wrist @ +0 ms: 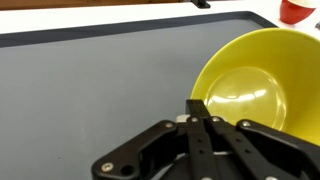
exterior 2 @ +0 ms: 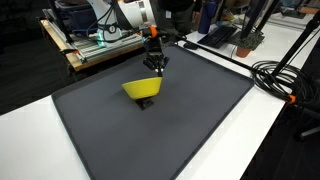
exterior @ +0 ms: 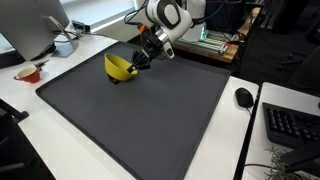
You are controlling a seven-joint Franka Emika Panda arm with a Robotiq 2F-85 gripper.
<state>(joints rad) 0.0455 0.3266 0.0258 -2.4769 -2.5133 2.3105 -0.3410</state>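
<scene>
A yellow bowl [exterior: 120,68] [exterior 2: 143,88] [wrist: 255,90] is over the far part of a dark grey mat [exterior: 140,120] [exterior 2: 150,130] [wrist: 90,90]. It is tilted, and a small black object lies under it in both exterior views. My gripper [exterior: 137,62] [exterior 2: 156,70] [wrist: 197,103] reaches down to the bowl's rim. Its black fingers are closed together on that rim, as the wrist view shows. The arm comes in from the far side of the mat.
A small red-and-white cup [exterior: 65,46] stands beside a monitor off the mat. A mouse [exterior: 244,97] and a keyboard [exterior: 295,125] lie on the white table. Cables [exterior 2: 280,75] run along the table.
</scene>
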